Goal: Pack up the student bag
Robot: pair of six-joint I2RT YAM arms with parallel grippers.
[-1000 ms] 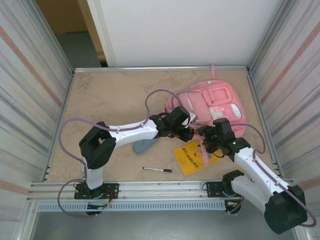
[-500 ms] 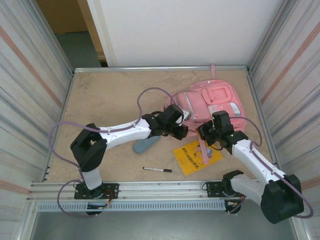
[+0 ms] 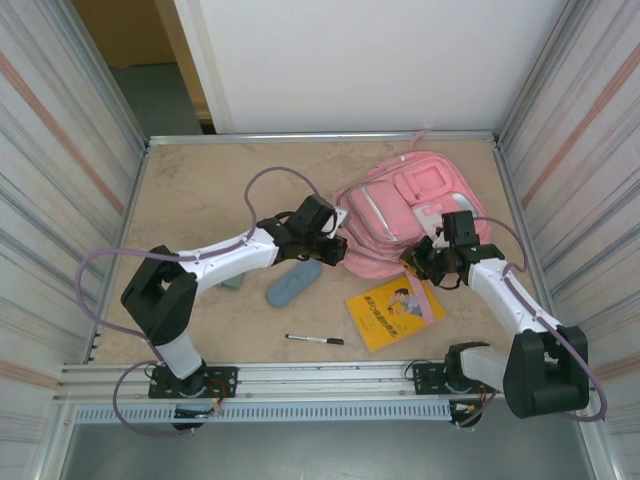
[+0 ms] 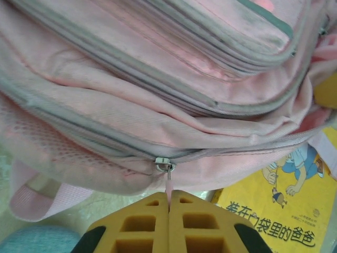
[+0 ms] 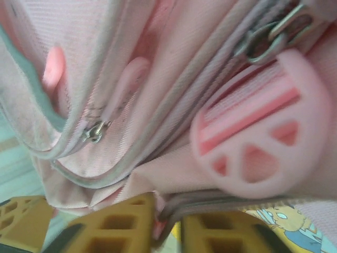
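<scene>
The student bag point(image 3: 415, 205) lies on the counter point(image 3: 220, 190), its long axis running away and rightward from the left tool point(image 3: 337, 243). That tool sits at the bag's near-left edge, pinched tight on the zip pull point(image 4: 168, 179). The right tool point(image 3: 422, 262), at the bag's near-right edge, stands narrow around a seam fold; we cannot tell if it grips. Near the bag's front edge lie a yellow book point(image 3: 390, 312), a blue pencil case point(image 3: 293, 283) and a pen point(image 3: 315, 340), clear of the zip line, we judge.
</scene>
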